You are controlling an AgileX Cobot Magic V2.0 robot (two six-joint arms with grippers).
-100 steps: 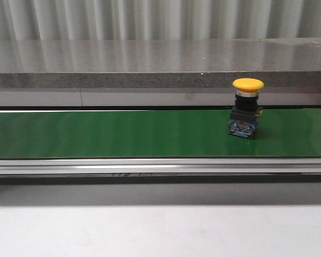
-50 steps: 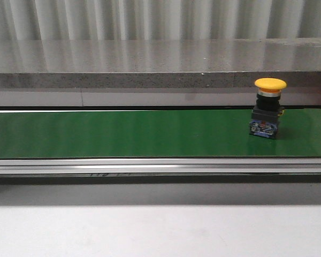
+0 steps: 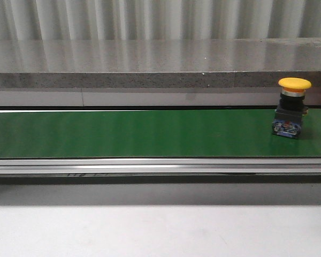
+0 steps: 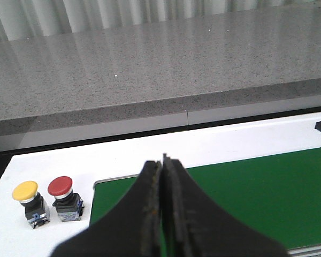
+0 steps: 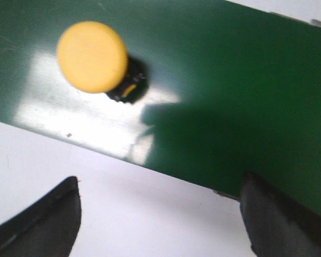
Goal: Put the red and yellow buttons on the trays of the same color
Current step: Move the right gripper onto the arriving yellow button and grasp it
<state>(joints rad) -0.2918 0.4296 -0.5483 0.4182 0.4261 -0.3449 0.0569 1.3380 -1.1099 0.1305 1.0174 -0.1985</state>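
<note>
The yellow button (image 3: 292,108) stands upright on the green belt (image 3: 139,134), long axis vertical, cap on top, near the belt's right end and about midway across its width. The right gripper (image 5: 159,217) hangs above the belt's edge beside that button, fingers spread wide, grasping nothing. The left gripper (image 4: 161,214) is clenched, empty, over the belt's other end, where a second yellow button (image 4: 29,197) and a red button (image 4: 64,191) stand just beside each other on the white surface (image 4: 214,147).
</note>
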